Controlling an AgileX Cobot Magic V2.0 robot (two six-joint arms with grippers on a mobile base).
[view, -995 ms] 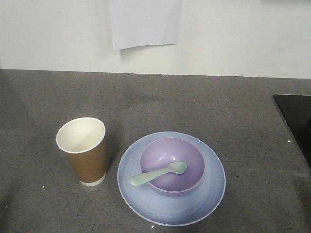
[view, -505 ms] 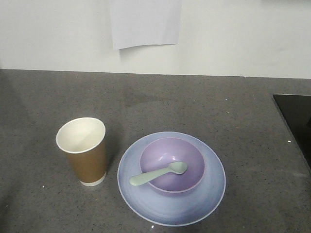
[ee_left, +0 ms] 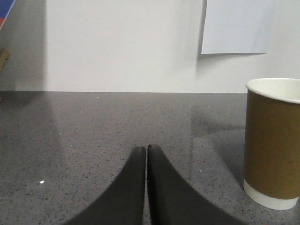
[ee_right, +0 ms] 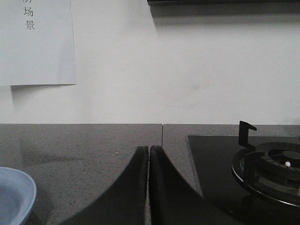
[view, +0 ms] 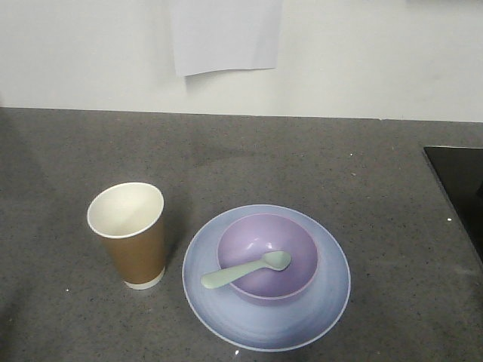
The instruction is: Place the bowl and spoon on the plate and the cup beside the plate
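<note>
The pale blue plate (view: 226,320) lies on the grey counter, front centre. On it stands the lavender bowl (view: 294,256), and the mint spoon (view: 245,270) rests with its head in the bowl and its handle over the bowl's left rim. The brown paper cup (view: 136,241) stands upright just left of the plate. Neither arm shows in the front view. My left gripper (ee_left: 146,148) is shut and empty, low over the counter, with the cup (ee_left: 272,140) to its right. My right gripper (ee_right: 148,148) is shut and empty, the plate's rim (ee_right: 23,187) at lower left.
A black gas hob (ee_right: 262,168) with a burner grate sits on the counter right of my right gripper; its edge (view: 456,181) shows at the front view's right side. A white sheet of paper (view: 225,34) hangs on the back wall.
</note>
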